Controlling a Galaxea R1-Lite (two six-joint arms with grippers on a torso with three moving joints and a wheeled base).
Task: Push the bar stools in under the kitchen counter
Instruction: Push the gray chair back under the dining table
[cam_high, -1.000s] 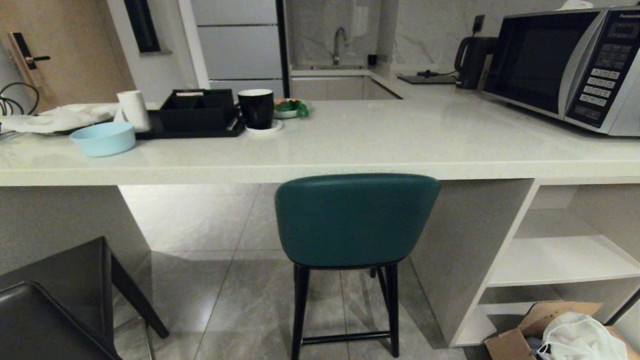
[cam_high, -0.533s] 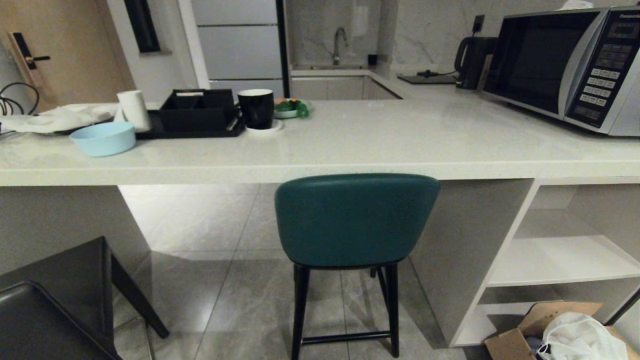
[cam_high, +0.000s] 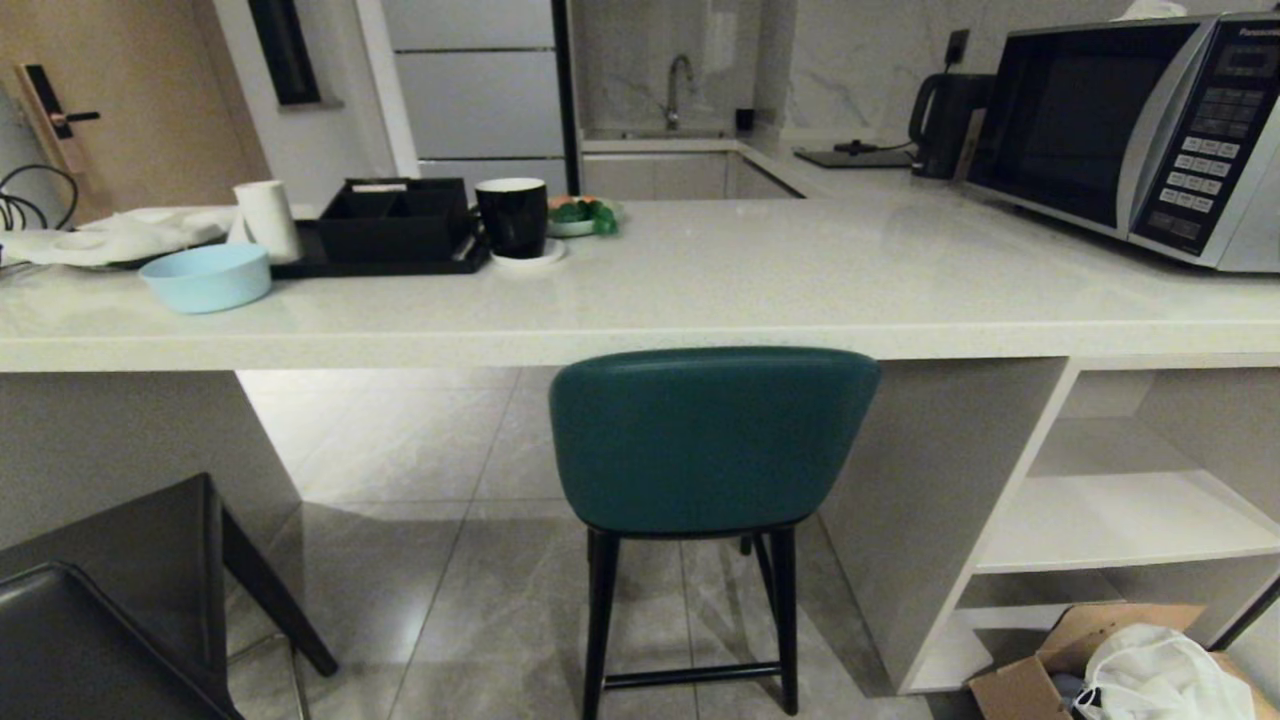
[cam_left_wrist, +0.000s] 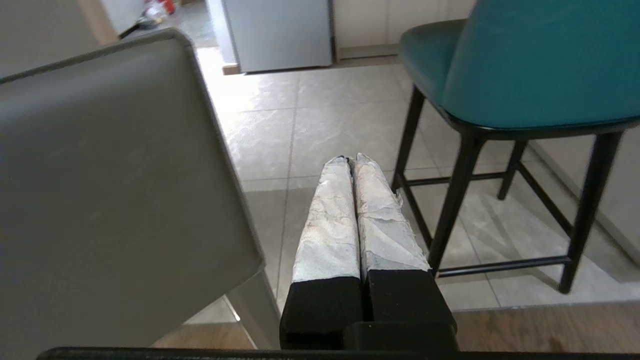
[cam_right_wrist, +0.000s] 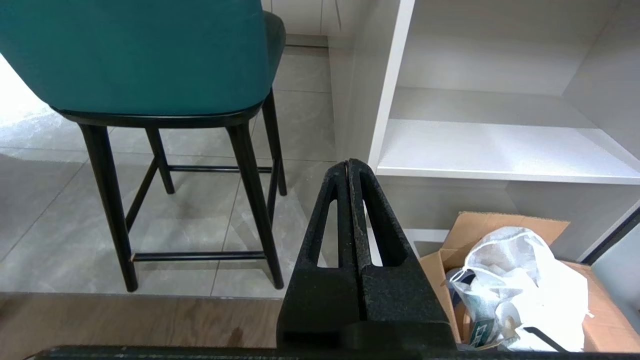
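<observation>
Nearest, low | left end effector (cam_left_wrist: 350, 159) clenched, empty, between dark grey stool (cam_left_wrist: 110, 190) and teal stool (cam_high: 712, 440) | right end effector (cam_right_wrist: 348, 164) clenched, empty, near cardboard box (cam_right_wrist: 505, 235) | teal stool's backrest just below desk (cam_high: 700, 290) edge, seat under it | dark grey stool out on floor, left | microwave (cam_high: 1130, 130) far right.

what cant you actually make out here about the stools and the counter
- Dark stool: the head view's lower left edge cuts it off, so seat and legs mostly go unseen; the left wrist view shows only its backrest and part of a leg.
- Teal stool: in the head view its backrest hides the seat, so how far it sits under the kitchen counter is unclear.
- Left hand and right hand: both shut, outside the head view.
- Cardboard box: a white bag hides its contents.
</observation>
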